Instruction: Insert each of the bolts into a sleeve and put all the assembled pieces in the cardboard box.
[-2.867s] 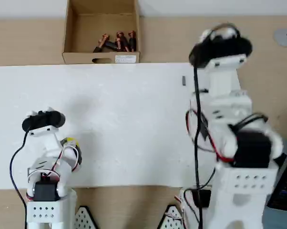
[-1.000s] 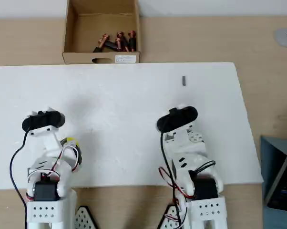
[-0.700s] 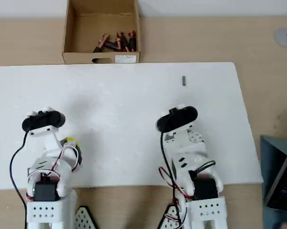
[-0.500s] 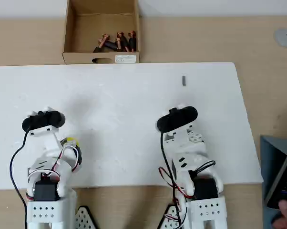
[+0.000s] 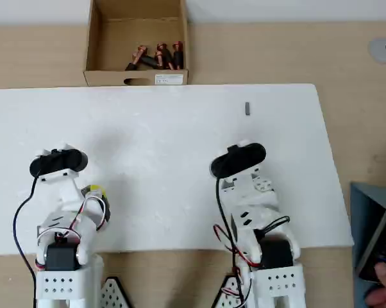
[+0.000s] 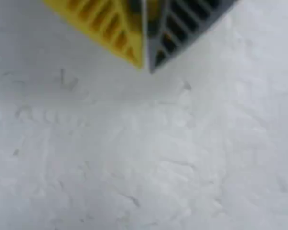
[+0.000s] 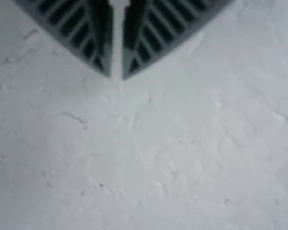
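The left arm (image 5: 63,212) is seen folded up at the near left corner of the white sheet (image 5: 154,141), which is laid on the wooden desk (image 5: 39,51). In the left wrist view the left jaws are seen close up. One side is yellow and the other dark. They are pressed tight together and nothing is held between them. Their tips are close to the bare sheet.

The cardboard box (image 5: 94,45) is placed on the desk just past the far edge of the sheet, left of the middle, with its top open. The assembled pieces (image 5: 158,56) are found inside it, bunched near its front right corner. Copper-coloured ends and dark bodies can be made out.

A small dark piece (image 5: 247,108) is seen lying alone on the sheet near its far edge, well apart from the box. What it is cannot be told.

The right arm (image 5: 252,212) is folded up at the near edge of the sheet, right of the middle. In the right wrist view the right jaws are shown closed, with only a thin line between the two dark sides, and nothing is held. A round grey thing (image 5: 383,49) is set on the desk at the far right.
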